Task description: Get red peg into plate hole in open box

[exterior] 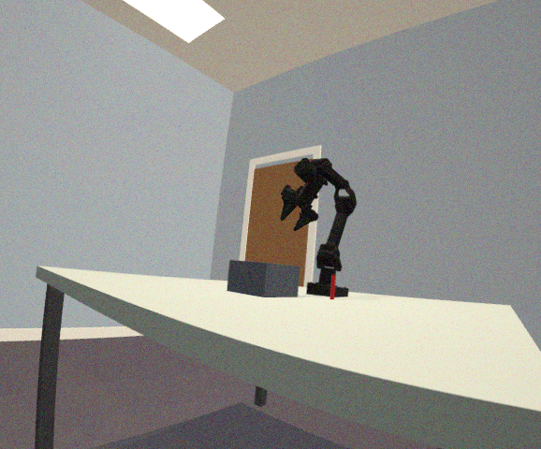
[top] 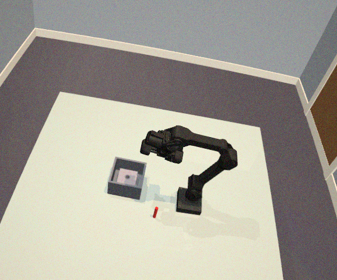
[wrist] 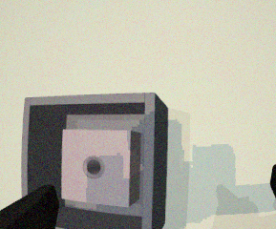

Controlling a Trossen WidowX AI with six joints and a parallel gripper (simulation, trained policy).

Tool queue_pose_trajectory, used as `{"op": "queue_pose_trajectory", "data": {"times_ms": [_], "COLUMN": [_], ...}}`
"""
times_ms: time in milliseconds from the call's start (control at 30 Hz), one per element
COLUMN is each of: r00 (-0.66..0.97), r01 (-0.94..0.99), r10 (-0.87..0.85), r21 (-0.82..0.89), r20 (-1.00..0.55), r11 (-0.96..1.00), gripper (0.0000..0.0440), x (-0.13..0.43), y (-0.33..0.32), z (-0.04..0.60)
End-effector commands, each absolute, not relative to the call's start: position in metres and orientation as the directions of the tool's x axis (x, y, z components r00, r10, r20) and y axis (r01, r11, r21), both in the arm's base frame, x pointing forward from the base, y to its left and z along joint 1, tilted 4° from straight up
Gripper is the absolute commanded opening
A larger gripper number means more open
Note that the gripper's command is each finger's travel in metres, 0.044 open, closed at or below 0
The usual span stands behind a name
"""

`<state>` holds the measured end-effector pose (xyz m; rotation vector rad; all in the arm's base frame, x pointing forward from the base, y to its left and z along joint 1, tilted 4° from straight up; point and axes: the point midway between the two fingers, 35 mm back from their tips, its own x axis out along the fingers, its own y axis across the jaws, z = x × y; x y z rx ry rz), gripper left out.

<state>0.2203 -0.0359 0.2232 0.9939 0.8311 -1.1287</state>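
The red peg (top: 155,212) (exterior: 332,286) stands upright on the table, between the box and the arm's base and nearer the front in the top view; it is out of the wrist view. The open dark box (top: 124,190) (exterior: 263,280) (wrist: 160,162) stands left of the arm. On its bottom is a pale pink plate (top: 122,174) (wrist: 73,143) with an empty round hole (top: 127,177) (wrist: 94,167). My gripper (top: 160,156) (exterior: 288,224) (wrist: 168,189) is wide open and empty, high above the table near the box, well away from the peg.
The white table (top: 81,235) (exterior: 382,338) carries the arm's square black base (top: 188,207) (exterior: 341,291), right of the peg in the top view. The box's side walls rise well above the plate. Shadows of the arm fall across the table and partly into the box.
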Motion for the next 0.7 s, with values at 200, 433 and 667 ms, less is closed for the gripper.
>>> {"op": "queue_pose_trajectory", "data": {"times_ms": [200, 433, 667], "r00": [0.178, 0.117, 0.085], "r01": [0.963, 0.946, 0.917], "r10": [-0.216, -0.168, -0.133], "r21": [0.125, 0.059, 0.025], "r20": [-0.960, -0.979, -0.987], "r11": [0.238, 0.318, 0.397], "gripper": [0.0440, 0.0440, 0.0440], "x": [0.203, 0.188, 0.178], "y": [0.022, 0.057, 0.084], "z": [0.180, 0.145, 0.110]}}
